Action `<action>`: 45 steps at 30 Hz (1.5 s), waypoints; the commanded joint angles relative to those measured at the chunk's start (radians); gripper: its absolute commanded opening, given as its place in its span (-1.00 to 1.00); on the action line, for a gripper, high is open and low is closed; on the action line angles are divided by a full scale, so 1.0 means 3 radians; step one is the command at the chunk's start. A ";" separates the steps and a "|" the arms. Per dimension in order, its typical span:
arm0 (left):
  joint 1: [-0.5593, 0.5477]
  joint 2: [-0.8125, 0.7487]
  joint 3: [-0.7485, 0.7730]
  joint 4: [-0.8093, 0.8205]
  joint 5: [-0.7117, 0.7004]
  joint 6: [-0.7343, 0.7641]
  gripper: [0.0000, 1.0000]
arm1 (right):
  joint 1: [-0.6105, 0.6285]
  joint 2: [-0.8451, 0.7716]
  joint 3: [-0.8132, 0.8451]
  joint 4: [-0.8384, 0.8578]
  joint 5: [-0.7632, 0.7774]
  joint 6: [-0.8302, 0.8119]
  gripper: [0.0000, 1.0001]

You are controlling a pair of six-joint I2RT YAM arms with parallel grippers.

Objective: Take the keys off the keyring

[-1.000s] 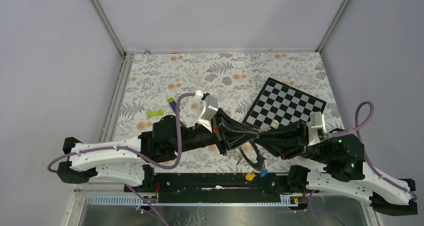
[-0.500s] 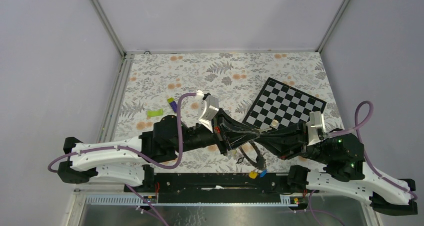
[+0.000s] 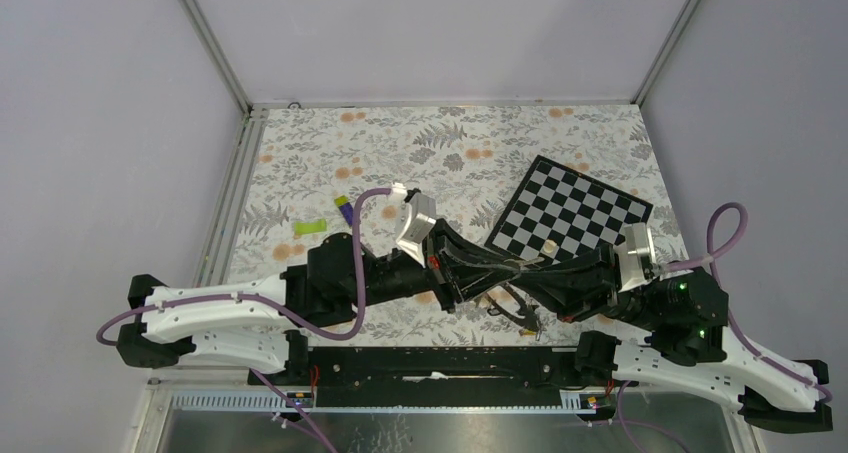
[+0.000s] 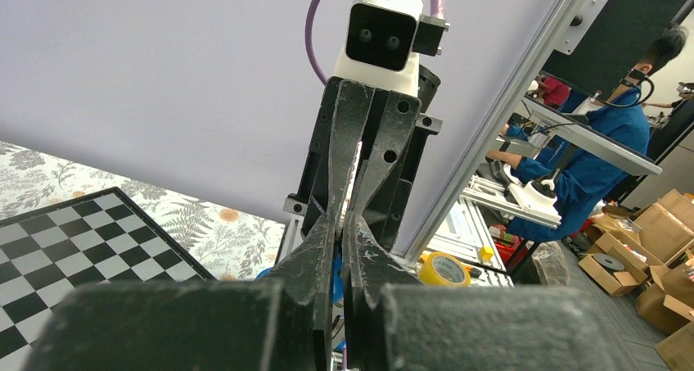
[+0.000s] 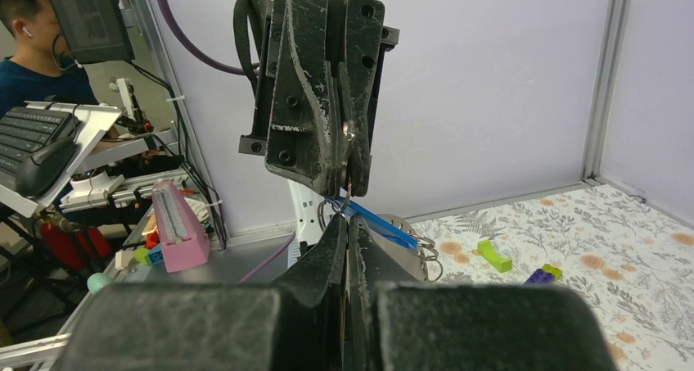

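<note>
Keyring [image 5: 394,220] hanging off table [image 3: 400,153], just under meeting fingertips, near front edge. Blue key [image 5: 372,218] across it, small wire rings beside. Left gripper [image 5: 344,184] jaws pressed together. Right gripper [image 4: 343,209] jaws pressed together too, tip to tip with left. What each pinches unclear. Checkerboard [image 3: 575,213] behind, green block [image 3: 310,227] well apart, left.

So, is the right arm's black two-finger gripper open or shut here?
Shut. In its wrist view the right gripper has both fingers meeting, no gap. Whether they pinch anything, cannot tell.
</note>
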 commanded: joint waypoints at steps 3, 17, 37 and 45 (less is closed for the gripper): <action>-0.0013 -0.0236 -0.0095 0.0570 0.0139 -0.0008 -1.00 | -0.0006 -0.0039 0.0011 0.0391 -0.0094 0.0133 -1.00; -0.0015 -0.0321 -0.0162 0.0670 0.0324 0.0015 -1.00 | -0.0006 0.0076 0.0079 0.0456 -0.0288 0.0187 -1.00; -0.0013 -0.0408 -0.0210 0.0665 0.0259 0.0022 -1.00 | -0.0006 -0.0030 0.0086 0.0493 -0.0222 0.0168 -1.00; -0.0011 -0.0416 -0.0194 0.0584 0.0353 0.0109 -1.00 | -0.0006 0.0037 0.0228 0.0341 -0.0343 0.0246 -1.00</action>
